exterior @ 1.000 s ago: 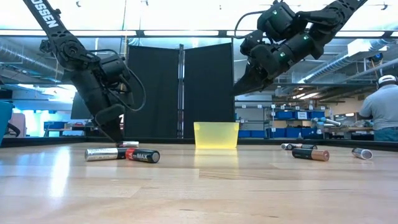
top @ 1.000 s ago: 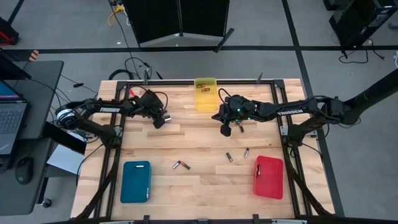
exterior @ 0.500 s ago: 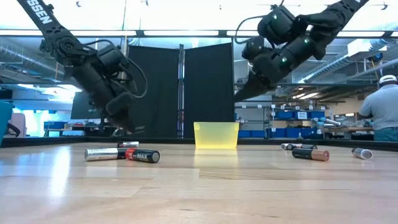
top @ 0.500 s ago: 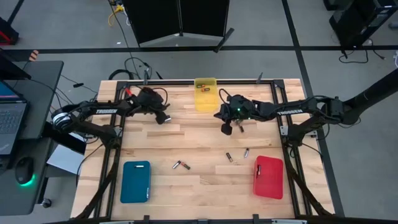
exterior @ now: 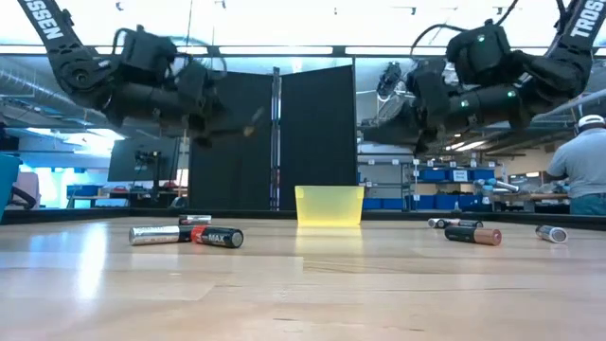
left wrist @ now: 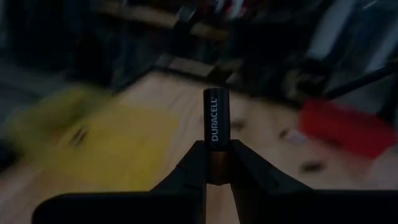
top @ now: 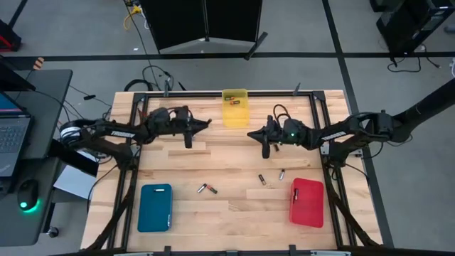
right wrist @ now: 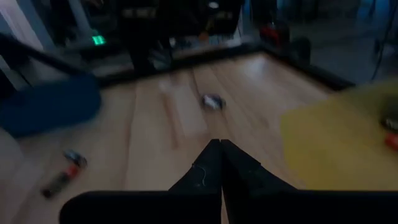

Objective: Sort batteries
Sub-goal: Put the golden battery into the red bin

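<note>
My left gripper (top: 205,124) hovers high over the far middle of the table, fingers level and pointing at the yellow tray (top: 234,107); it is shut on a black-and-copper battery (left wrist: 215,118). My right gripper (top: 250,134), shut and holding nothing (right wrist: 219,152), hangs in the air just right of it, fingers level and pointing left. Loose batteries lie flat on the wood: a pair (top: 207,189) near the middle and two more (top: 261,179), (top: 281,173) toward the red tray. The yellow tray has cells (top: 231,101) inside. My left gripper pinches the battery by its copper end (left wrist: 216,167) between the two fingers (left wrist: 193,169). The battery lies along the line of the fingers, its black end (left wrist: 215,94) sticking out past the tips. The fingers are about level and the battery is lifted clear of the table.
A blue tray (top: 155,207) sits at the near left and a red tray (top: 307,202) at the near right. The low view shows the silver and dark pair (exterior: 187,235) and other cells (exterior: 473,234). A person (exterior: 582,166) stands far beyond the table.
My left gripper has risen from the table and swung from pointing down to level, moving right toward the yellow tray with the battery lifted clear. My right gripper has also tipped up from a slant to about level, and has stayed nearly in place.
</note>
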{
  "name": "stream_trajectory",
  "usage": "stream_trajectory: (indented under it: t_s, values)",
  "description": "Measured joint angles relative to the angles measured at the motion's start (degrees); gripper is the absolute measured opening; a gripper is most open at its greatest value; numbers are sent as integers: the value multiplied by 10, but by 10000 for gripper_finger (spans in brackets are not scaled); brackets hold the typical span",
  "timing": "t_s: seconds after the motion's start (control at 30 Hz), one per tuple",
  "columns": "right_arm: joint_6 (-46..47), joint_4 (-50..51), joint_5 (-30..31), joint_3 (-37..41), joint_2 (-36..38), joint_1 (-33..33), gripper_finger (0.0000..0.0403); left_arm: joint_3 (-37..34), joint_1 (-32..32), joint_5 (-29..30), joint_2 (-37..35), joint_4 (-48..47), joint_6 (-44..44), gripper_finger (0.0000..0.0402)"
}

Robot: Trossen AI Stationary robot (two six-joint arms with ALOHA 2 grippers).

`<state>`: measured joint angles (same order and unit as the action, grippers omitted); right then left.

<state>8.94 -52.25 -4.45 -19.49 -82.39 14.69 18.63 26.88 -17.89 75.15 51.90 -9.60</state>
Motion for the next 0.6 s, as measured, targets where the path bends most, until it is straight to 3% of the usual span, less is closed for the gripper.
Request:
stream_trajectory:
  t_s: [0.23,0.6]
  values:
    - [13,-60,-3,-12,0,-17,25,34,-80,30,50,101,2,50]
    - [20,-65,13,-22,0,-16,83,147,-121,22,194,161,19,50]
